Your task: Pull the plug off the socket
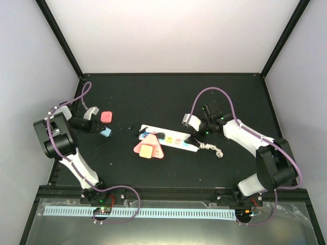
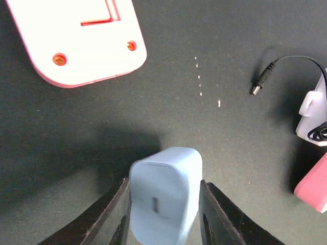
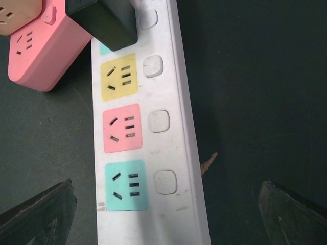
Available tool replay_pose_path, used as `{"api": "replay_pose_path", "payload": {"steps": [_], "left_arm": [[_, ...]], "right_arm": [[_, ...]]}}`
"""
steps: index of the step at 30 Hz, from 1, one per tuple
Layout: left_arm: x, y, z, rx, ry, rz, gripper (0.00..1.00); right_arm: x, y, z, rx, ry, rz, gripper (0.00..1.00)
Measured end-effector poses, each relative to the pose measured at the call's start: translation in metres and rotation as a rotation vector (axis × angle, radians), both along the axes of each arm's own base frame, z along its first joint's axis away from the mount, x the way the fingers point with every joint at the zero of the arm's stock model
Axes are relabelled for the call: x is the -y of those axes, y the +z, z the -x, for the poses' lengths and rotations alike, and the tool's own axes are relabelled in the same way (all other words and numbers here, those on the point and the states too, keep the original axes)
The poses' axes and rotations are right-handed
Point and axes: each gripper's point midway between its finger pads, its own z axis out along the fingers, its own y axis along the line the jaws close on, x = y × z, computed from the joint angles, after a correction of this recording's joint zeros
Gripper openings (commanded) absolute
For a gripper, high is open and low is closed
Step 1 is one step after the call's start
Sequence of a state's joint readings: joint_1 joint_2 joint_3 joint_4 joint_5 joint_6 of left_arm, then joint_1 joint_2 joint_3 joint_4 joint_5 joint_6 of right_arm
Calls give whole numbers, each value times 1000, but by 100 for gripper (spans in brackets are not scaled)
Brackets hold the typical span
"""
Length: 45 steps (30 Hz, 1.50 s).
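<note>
- Across the middle of the bench (image 1: 230, 97), seen from above, lies the white power strip (image 1: 168, 139). It runs from far left to near right, with its coiled cord (image 1: 212, 149) off the right end. A pink wedge-shaped block (image 1: 148, 149) sits against its near left side.
- Well to the left, the left tool (image 1: 101, 129) is opening around a small blue plug (image 1: 106, 133), well apart from the strip. A pink plate (image 1: 107, 117) lies just beyond it on the far side.
- The right tool (image 1: 194, 137) hangs over the strip's right end.
- At the left wrist, both fingers (image 2: 110, 214) are at the flat sides of the blue plug. I cannot tell whether the plug touches the bench. A black barrel connector (image 2: 260, 81) lies loose to the right.
- At the right wrist, the fingers (image 3: 36, 214) are spread wide and hold nothing, and the strip shows between them. The yellow, pink and teal outlets are bare. A black adapter (image 3: 102, 23) is seated in the strip farther along.
- The blue plug looks to be already out, so the step in hand is probably setting it aside.
- If the black adapter is also to come out, the next move likely calls for gripping its sides and pulling straight up. The strip would need pinning down, or it may lift with the adapter.
</note>
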<state>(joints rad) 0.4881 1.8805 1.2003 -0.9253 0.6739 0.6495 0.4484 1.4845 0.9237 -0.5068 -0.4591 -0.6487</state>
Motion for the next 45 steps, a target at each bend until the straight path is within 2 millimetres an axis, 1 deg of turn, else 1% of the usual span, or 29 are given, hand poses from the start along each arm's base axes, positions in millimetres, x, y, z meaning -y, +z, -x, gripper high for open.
{"api": "replay_pose_path", "payload": {"steps": [4,7,12,14,15,16,18,20,23,26,28,31,34,36,37,38,39,41,43,45], "left_arm": [[-6,0,-3,2,18,-7,49],[-12,1,-5,2,34,-20,54],[-16,2,-7,3,45,-30,61],[-16,3,-7,8,45,-32,65],[-16,6,-8,16,43,-36,69],[-16,9,-8,29,39,-43,71],[-17,22,-10,70,32,-63,72],[-15,41,-13,127,18,-91,73],[-11,73,-17,224,-5,-138,74],[0,103,-21,326,-57,-185,77],[15,121,-22,395,-113,-216,77],[45,145,-20,497,-215,-247,77],[87,164,-11,608,-352,-268,77],[121,172,3,687,-464,-272,77],[135,174,11,721,-511,-272,77],[153,176,21,766,-578,-274,77],[166,176,29,798,-631,-279,77],[186,174,41,848,-720,-291,77],[205,168,50,882,-814,-312,76],[219,160,55,898,-892,-336,74]], "right_arm": [[0,0,0,0,0,-1,100],[0,0,0,-2,2,-4,100],[-1,1,1,-4,4,-8,100],[-2,1,2,-7,6,-11,100],[-2,1,2,-9,7,-11,100],[-2,2,2,-9,7,-12,99],[-3,3,2,-8,10,-18,99],[-4,4,2,-7,14,-26,99],[-7,7,1,-2,21,-44,99],[-9,9,0,12,26,-55,99],[-12,10,-1,32,31,-62,100],[-16,7,2,54,47,-66,99],[-22,3,7,67,70,-50,98],[-26,0,8,73,84,-42,96],[-29,-2,9,75,91,-36,95],[-30,-5,10,76,97,-29,95],[-32,-7,10,74,101,-23,94],[-33,-15,11,58,105,-8,94],[-32,-24,12,38,102,11,94],[-31,-30,12,16,94,26,94]]}}
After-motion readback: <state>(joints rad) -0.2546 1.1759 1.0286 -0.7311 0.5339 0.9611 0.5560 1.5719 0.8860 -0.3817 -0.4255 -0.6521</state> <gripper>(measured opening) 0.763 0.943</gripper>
